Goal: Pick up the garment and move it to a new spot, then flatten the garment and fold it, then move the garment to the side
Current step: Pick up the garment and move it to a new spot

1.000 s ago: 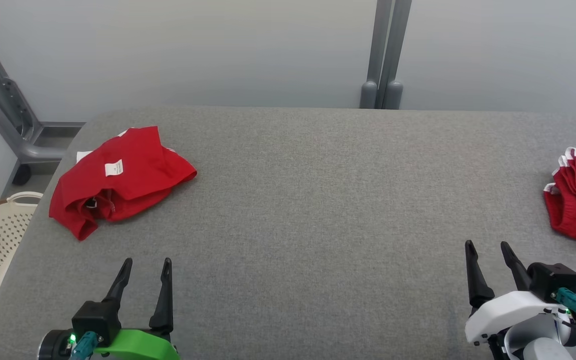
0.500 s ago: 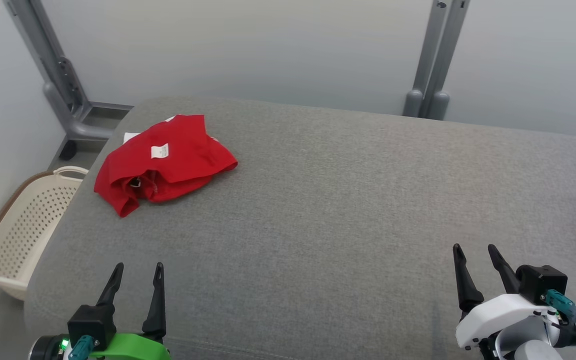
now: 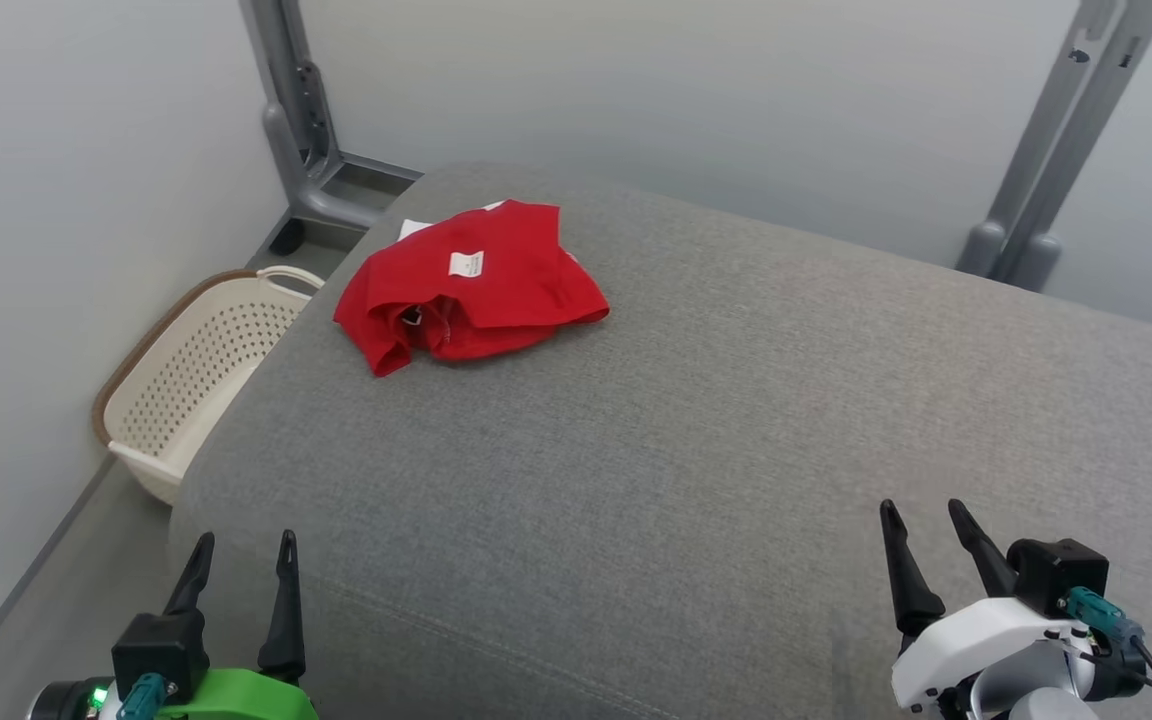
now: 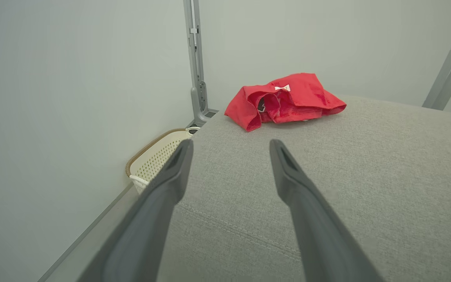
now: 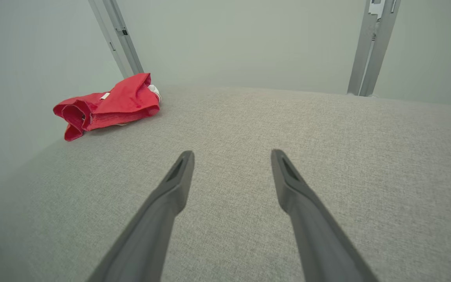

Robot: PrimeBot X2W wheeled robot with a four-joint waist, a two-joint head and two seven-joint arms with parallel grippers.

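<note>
- Red garment (image 3: 471, 285): crumpled heap at far-left corner of grey padded table (image 3: 696, 430), close to its left edge. Cream perforated basket (image 3: 196, 370) on floor just below that edge.
- Left gripper (image 3: 245, 540): fingers spread wide, nothing between them. Sits at near-left edge of table, well apart from garment.
- Right gripper (image 3: 921, 508): likewise spread & empty, near-right, farther from the cloth.
- Handling (est.): thin fabric, light, fully limp; will sag & drape once lifted. Not fragile. Textured upholstery prob. grips it, so expect drag rather than slide.
- Layers bunched: an open tube-like hem faces the left wrist cam. White label (image 3: 465, 263) on top, white trim (image 3: 414, 227) at far side.
- Grip pt (est.): pinch the raised folded hem at near-left of heap, where cloth stands off the surface, so a finger gets under w/o scraping the pad. Flat top panel = poor pinch, likely catches one layer only.
- Risk: single-layer grab, heap unrolls unevenly; being near the edge, cloth could slip off toward basket.
- Step: pick not yet begun; left arm is the nearer one.
</note>
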